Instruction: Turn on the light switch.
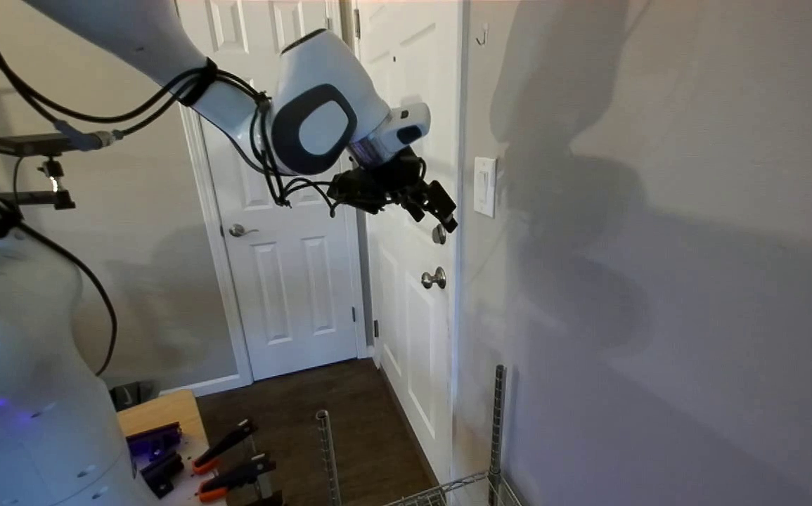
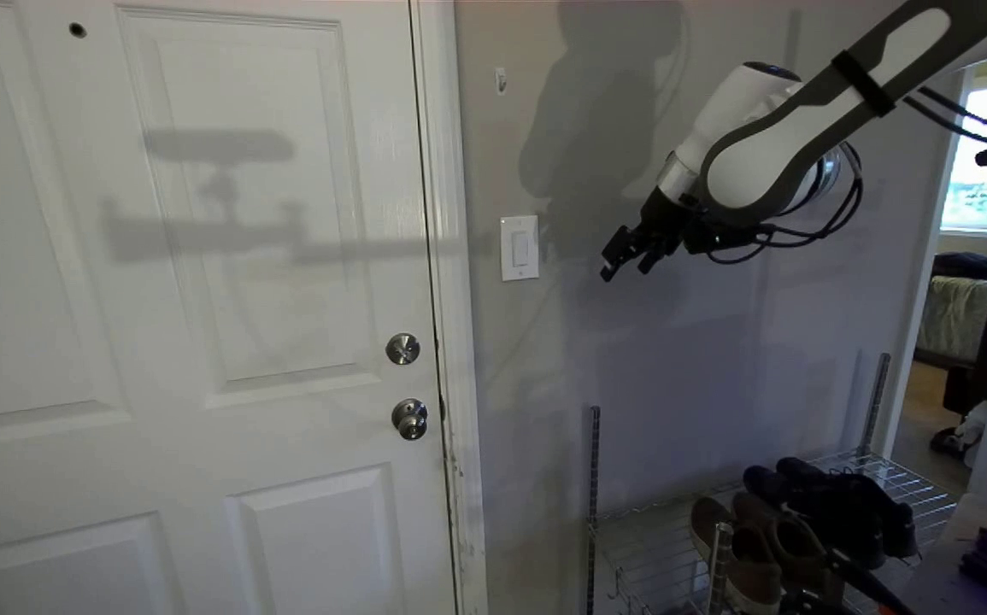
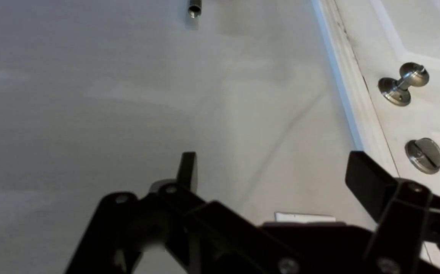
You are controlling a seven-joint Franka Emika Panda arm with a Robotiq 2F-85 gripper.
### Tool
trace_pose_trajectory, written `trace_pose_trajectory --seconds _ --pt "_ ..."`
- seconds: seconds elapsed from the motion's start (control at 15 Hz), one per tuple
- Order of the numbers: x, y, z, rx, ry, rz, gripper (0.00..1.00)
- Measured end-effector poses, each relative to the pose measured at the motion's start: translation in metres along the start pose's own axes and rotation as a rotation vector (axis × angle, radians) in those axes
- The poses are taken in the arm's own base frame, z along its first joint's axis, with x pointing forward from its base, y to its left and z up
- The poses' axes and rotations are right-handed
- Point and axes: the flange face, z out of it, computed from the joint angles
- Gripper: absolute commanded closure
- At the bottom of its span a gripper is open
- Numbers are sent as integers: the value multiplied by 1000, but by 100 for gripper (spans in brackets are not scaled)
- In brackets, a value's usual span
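"How does the hand (image 3: 273, 165) stand?"

"Spread wide, nothing between its fingers (image 3: 368, 186); they tip downward and look clear of the wall (image 2: 536, 376)."

"And the light switch (image 1: 485, 187)?"

"On that wall, upright, its long side vertical. In both exterior views the hand is apart from it. It lies over toward the door (image 2: 288, 436) and, I judge, a little higher than the fingers; in the wrist view just a white edge (image 3: 304, 217) of it shows beyond the hand."

"So the fingers aim below it?"

"I think so. I'd lift the hand, bring it doorward, then in to the wall. Narrowing the fingers first would probably make for a cleaner press."

"Is it on or off?"

"I can't tell from the paddle (image 2: 520, 249)."

"Anything farther along?"

"The round door knob (image 2: 410, 419), lower down on the door. A low approach might head that way instead."
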Motion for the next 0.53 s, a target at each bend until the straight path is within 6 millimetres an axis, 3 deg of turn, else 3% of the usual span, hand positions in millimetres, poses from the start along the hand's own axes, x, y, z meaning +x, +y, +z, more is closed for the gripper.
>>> trace_pose_trajectory --seconds 0.53 --pt "1 1 0 -5 11 9 0"
